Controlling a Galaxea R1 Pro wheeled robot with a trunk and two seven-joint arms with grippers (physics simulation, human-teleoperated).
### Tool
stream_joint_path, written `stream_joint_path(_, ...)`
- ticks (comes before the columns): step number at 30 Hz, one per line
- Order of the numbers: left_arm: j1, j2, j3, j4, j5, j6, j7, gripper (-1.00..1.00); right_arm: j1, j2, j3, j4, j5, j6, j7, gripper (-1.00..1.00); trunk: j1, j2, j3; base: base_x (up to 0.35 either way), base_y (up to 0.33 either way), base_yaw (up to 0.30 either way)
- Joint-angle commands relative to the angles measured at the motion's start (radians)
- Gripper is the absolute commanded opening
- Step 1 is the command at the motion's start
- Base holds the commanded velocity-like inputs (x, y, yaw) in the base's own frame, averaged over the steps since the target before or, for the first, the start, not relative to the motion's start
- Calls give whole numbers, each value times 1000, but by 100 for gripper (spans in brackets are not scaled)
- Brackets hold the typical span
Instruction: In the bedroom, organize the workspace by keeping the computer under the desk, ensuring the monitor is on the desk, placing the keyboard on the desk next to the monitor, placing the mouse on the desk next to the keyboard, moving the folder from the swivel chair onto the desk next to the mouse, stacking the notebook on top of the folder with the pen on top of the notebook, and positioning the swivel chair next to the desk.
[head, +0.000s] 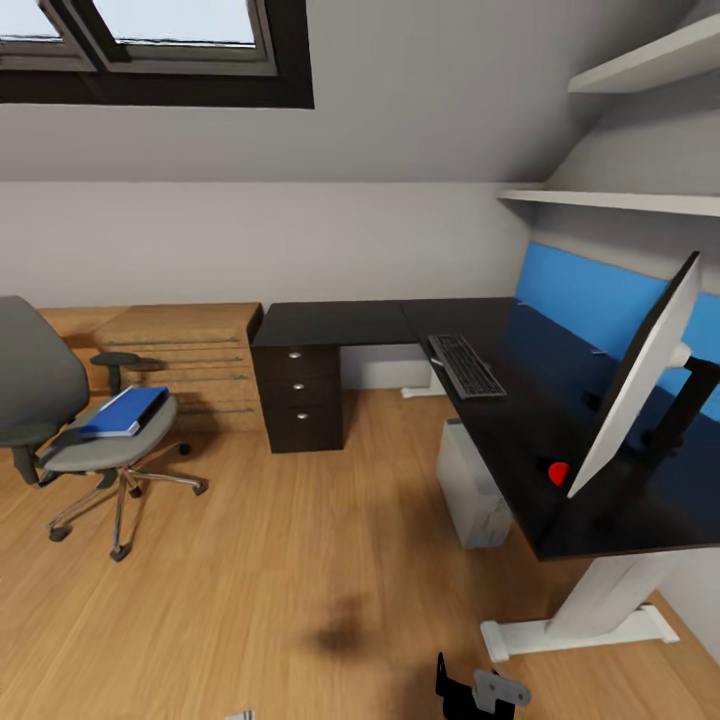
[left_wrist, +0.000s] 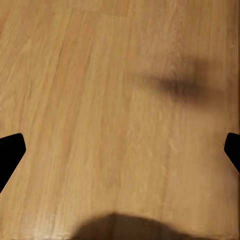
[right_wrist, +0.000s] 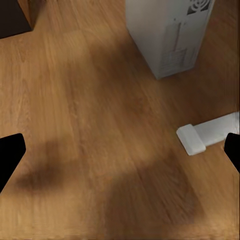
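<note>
While the base is parked mid-room, head view has the blue folder (head: 127, 410) lying on the swivel chair (head: 70, 420) seat, well apart from the tabletop (head: 400, 322); keyboard (head: 465, 365) and monitor (head: 640, 380) sit on it, computer (head: 470, 490) below. Left wrist: left claw (left_wrist: 120, 150) spread wide, empty, over bare floor (left_wrist: 100, 100). Right wrist: right claw (right_wrist: 120, 152) wide open, empty, near the computer (right_wrist: 172, 32) and desk foot (right_wrist: 205, 135). Likely step: folder fetch; next needs driving to the chair.

The light plank floor (head: 300, 560) looked like satin-finished wood with visible grain. The long L-shaped black desk (head: 340, 322) had a smooth, faintly glossy top. The grey-seated swivel chair (head: 100, 450) showed matt cloth and a shiny chrome base. The pale boxy computer case (right_wrist: 170, 35) appeared matt.
</note>
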Motion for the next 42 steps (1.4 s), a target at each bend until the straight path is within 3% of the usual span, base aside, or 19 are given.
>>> stream_joint_path(1, 0, 1, -5, 0, 6, -3, 6, 100, -1, 0, 9, 0, -4, -2, -6, 100, -5, 7, 2, -275, -172, 0)
stream_joint_path(5, 0, 1, -4, -1, 7, -3, 7, 100, -1, 0, 9, 0, -4, -2, -6, 100, -20, 35, 15, -281, -188, 0)
stream_joint_path(14, 0, 0, -4, -1, 7, -1, 89, 100, -1, -2, 7, 0, -4, 1, 14, 100, -54, 98, 43, -280, -216, 0)
stream_joint_path(42, 0, -1, -5, -2, 6, 0, 95, 100, -1, -2, 7, 0, -6, 1, 38, 100, -162, 294, 130, -265, -239, 0)
